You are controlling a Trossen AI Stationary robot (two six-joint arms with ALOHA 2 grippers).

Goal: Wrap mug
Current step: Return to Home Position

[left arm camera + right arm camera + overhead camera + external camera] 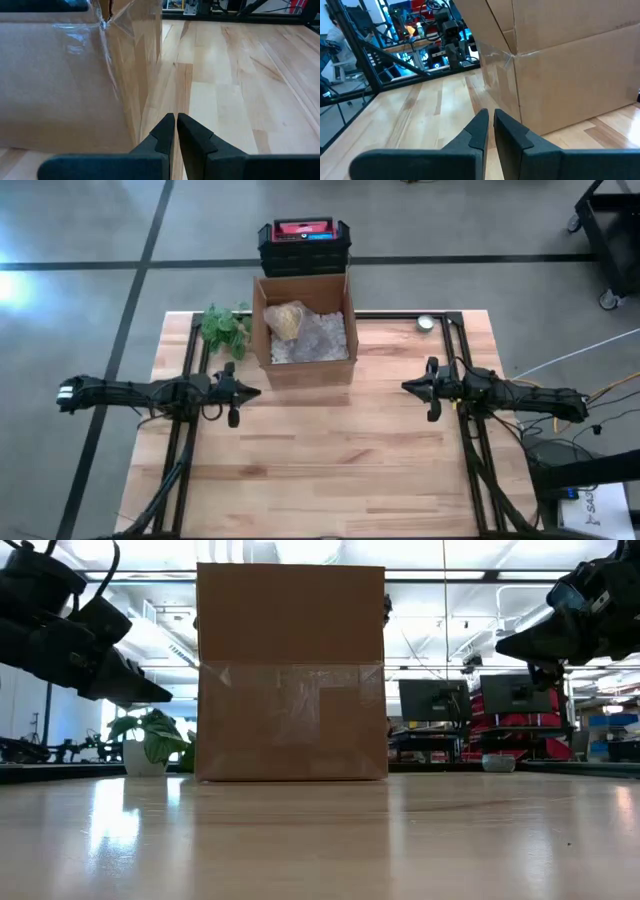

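- Slim matte-black jointed left arm (150, 393): white patch (68, 391) at the outer end, thin black cable loops (207, 409) near the wrist.
- Matte-black jointed right arm (520, 395): same build.
- Left gripper (175, 116): two black angular wedge fingers (162, 135) tapering to narrow tips, on a wide flat black crossbar (100, 167).
- Right gripper (490, 112): same moulding.

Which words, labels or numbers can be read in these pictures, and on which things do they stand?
No text can be read with certainty.
On the black and red case behind the table: a label on the lid, too small to read.
On the white sheet beside the table: a few letters, too blurred to read.
On the cardboard box: only clear tape, no print in view.
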